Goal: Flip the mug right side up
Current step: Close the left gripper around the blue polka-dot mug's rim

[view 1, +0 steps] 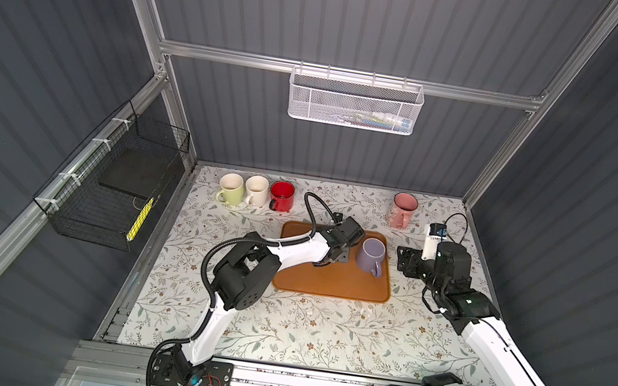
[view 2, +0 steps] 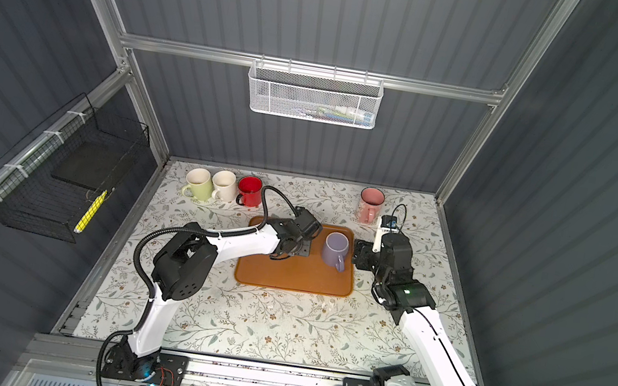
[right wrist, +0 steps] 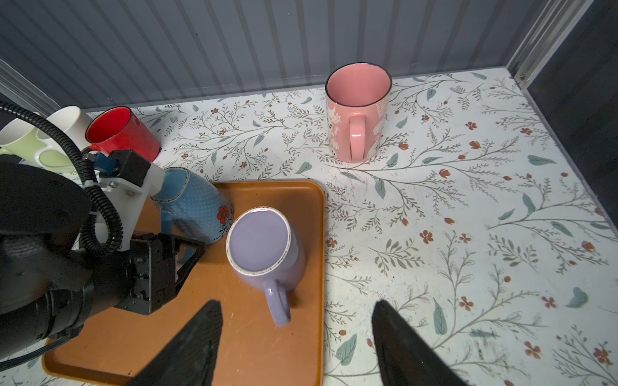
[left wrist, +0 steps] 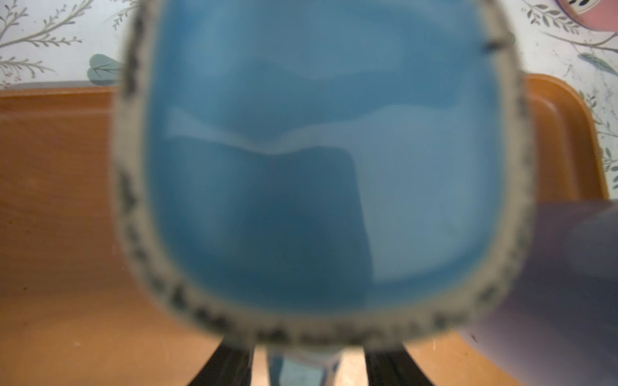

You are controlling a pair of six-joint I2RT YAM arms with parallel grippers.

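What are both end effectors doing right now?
Left end effector: part open by the blue mug, at its handle.
Right end effector: open, holding nothing.

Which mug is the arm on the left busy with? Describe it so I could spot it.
Find the orange tray on the flowered table. Two mugs are over it: a plain lavender mug standing upside down, and beside it the blue mug, also upside down, its handle between the left arm's open fingers. Only it is blue, dotted, with a red flower.
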